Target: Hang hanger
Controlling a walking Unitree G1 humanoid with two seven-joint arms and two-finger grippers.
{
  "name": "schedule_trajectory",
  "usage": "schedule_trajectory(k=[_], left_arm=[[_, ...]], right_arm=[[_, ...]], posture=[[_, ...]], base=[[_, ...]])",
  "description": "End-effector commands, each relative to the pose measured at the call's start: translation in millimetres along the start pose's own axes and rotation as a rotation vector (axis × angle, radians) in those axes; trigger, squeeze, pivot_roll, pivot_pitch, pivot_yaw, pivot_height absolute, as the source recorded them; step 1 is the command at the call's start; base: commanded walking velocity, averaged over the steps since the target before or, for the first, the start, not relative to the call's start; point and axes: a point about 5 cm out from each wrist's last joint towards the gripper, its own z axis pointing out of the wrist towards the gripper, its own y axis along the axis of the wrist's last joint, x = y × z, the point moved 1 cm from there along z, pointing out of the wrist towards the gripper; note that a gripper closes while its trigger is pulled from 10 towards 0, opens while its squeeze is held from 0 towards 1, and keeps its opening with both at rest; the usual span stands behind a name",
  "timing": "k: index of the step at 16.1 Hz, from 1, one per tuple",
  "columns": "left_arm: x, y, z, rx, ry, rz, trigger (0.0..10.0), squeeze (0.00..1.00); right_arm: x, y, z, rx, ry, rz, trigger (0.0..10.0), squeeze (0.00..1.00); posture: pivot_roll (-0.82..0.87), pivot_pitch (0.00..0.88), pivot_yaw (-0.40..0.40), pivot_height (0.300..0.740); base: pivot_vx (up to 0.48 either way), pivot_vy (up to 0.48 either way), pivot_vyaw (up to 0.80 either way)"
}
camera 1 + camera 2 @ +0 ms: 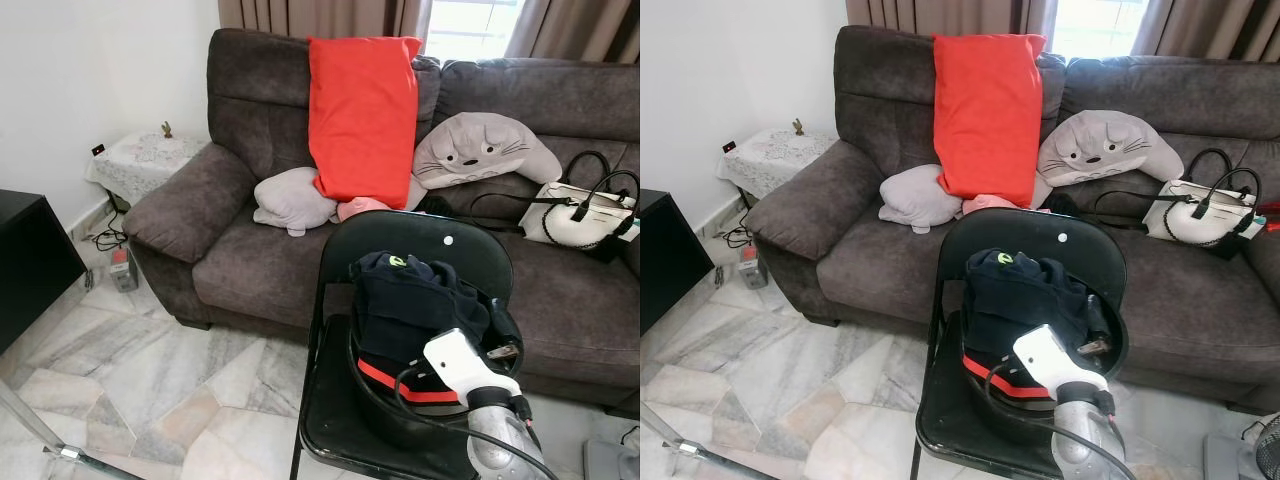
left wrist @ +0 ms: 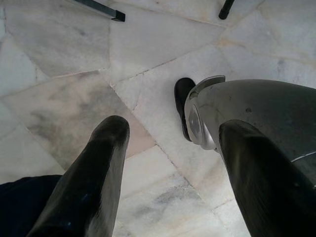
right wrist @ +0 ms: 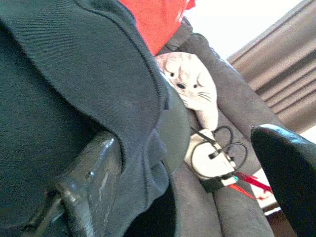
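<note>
A dark navy garment with a red stripe is bundled in a black tub, which stands on the seat of a black folding chair in front of me. My right arm reaches into the tub from the near side. The right gripper is open at the garment's right edge. One finger is pressed against the dark fabric and the other finger stands free beside it. My left gripper hangs open over the marble floor beside my own leg, holding nothing.
A dark brown sofa stands right behind the chair, with a red pillow, a grey plush cushion and a white handbag on it. A small side table and a black cabinet stand to the left. Marble floor lies open at the front left.
</note>
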Motion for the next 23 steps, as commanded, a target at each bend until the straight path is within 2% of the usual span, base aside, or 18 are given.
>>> schedule_trajectory(k=[1, 4, 7, 10, 14, 15, 16, 17, 18, 19, 23], left_arm=[[1.1, -3.1, -0.5, 0.015, 0.002, 0.001, 10.0, 0.0], [1.2, -2.9, -0.5, 0.014, 0.001, 0.004, 10.0, 0.0], [1.3, -2.5, -0.5, 0.014, -0.001, 0.007, 10.0, 0.0], [1.4, -1.9, -0.4, 0.014, -0.001, 0.008, 10.0, 0.0], [1.4, -1.6, -0.3, 0.012, 0.0, 0.006, 10.0, 0.0], [1.5, -1.7, -0.3, 0.013, 0.001, 0.005, 10.0, 0.0], [1.5, -1.6, -0.3, 0.013, 0.0, 0.005, 10.0, 0.0], [1.5, -1.6, -0.3, 0.013, -0.001, 0.006, 10.0, 0.0], [1.6, -1.5, -0.3, 0.013, -0.001, 0.006, 10.0, 0.0], [1.6, -1.3, -0.2, 0.012, -0.001, 0.007, 10.0, 0.0], [1.7, -0.8, -0.1, 0.01, 0.002, 0.005, 10.0, 0.0]], right_arm=[[-5.1, -2.0, 2.4, 0.0, -0.026, -0.01, 10.0, 0.0], [-11.4, -8.0, 4.2, 0.03, -0.079, 0.008, 10.0, 0.0], [-2.3, -11.3, 10.2, 0.051, -0.02, 0.049, 10.0, 0.0], [1.2, -5.2, 19.6, 0.029, -0.003, 0.066, 10.0, 0.0], [-5.7, 2.5, 27.4, -0.02, -0.064, 0.073, 10.0, 0.0], [-2.8, 1.5, 26.6, -0.011, -0.053, 0.086, 10.0, 0.0], [3.0, -3.1, 25.1, 0.039, -0.031, 0.173, 10.0, 0.0], [6.6, -9.0, 24.2, 0.124, -0.033, 0.34, 10.0, 0.0], [8.4, -11.7, 23.9, 0.175, -0.039, 0.46, 10.0, 0.0], [6.4, -4.8, 27.5, 0.145, -0.046, 0.525, 10.0, 0.0], [-1.0, -0.3, 34.0, 0.099, -0.066, 0.499, 10.0, 0.0]], posture=[[-0.06, 0.0, 0.012, 0.74], [-0.06, 0.0, 0.014, 0.74], [-0.06, 0.0, 0.02, 0.74], [-0.05, 0.0, 0.022, 0.74], [-0.04, 0.0, 0.02, 0.74], [-0.05, 0.0, 0.021, 0.74], [-0.05, 0.0, 0.022, 0.74], [-0.05, 0.0, 0.023, 0.74], [-0.05, 0.0, 0.023, 0.74], [-0.04, 0.0, 0.025, 0.74], [-0.04, 0.0, 0.021, 0.74]], base=[[0.0, 0.0, 0.0], [0.0, 0.0, 0.0], [0.0, 0.0, 0.0], [0.0, 0.0, 0.0], [0.0, 0.0, 0.0], [0.0, 0.0, 0.0], [0.0, 0.0, 0.0], [0.0, 0.0, 0.0], [0.0, 0.0, 0.0], [0.0, 0.0, 0.0], [0.0, 0.0, 0.0]])
